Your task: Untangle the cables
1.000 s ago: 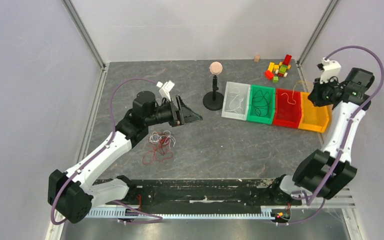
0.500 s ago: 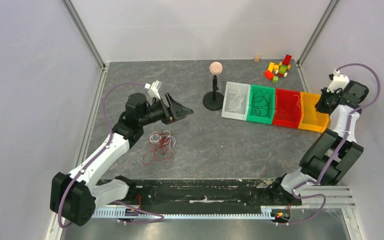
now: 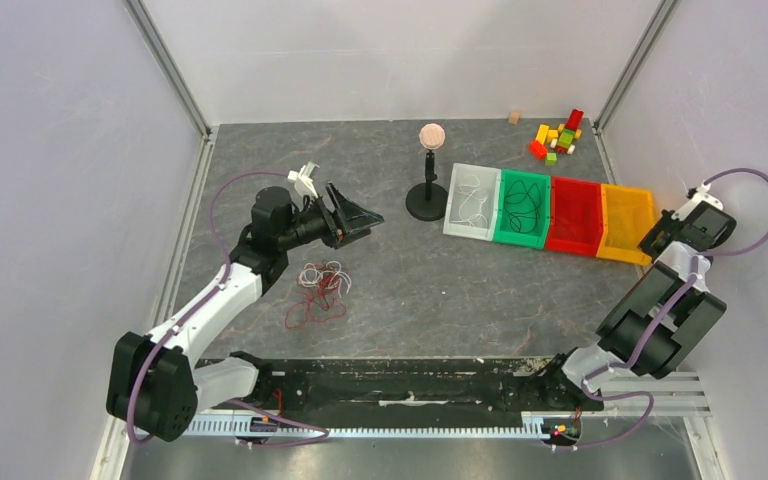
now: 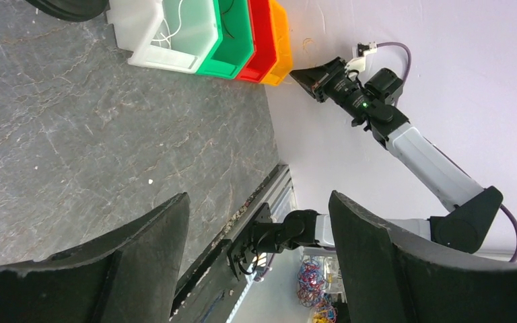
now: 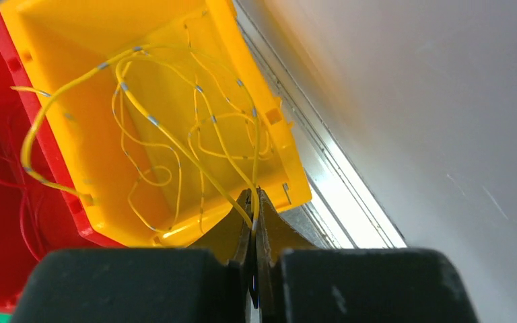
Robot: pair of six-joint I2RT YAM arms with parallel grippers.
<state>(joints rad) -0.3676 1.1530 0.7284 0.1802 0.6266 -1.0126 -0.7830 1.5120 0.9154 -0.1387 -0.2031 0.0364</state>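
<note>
Left end effector (image 3: pixel 368 217) gapes empty near cables (image 3: pixel 322 287); right end effector (image 5: pixel 254 222) pinches yellow wire (image 5: pixel 151 121).

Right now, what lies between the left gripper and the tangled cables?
Nothing: in the top view only bare grey table separates the left gripper from the cables.

A robotics lab cell: white enclosure walls (image 3: pixel 60 200), aluminium frame posts (image 3: pixel 165 65) and colour-coded sorting bins (image 3: pixel 628 228)

Light: bright, even, from overhead
Shadows: faint, soft on worktop (image 3: pixel 440 290)
Glare: white strip on right rail (image 5: pixel 333 185)
Blur: right wall (image 5: pixel 431 101) smeared
</note>
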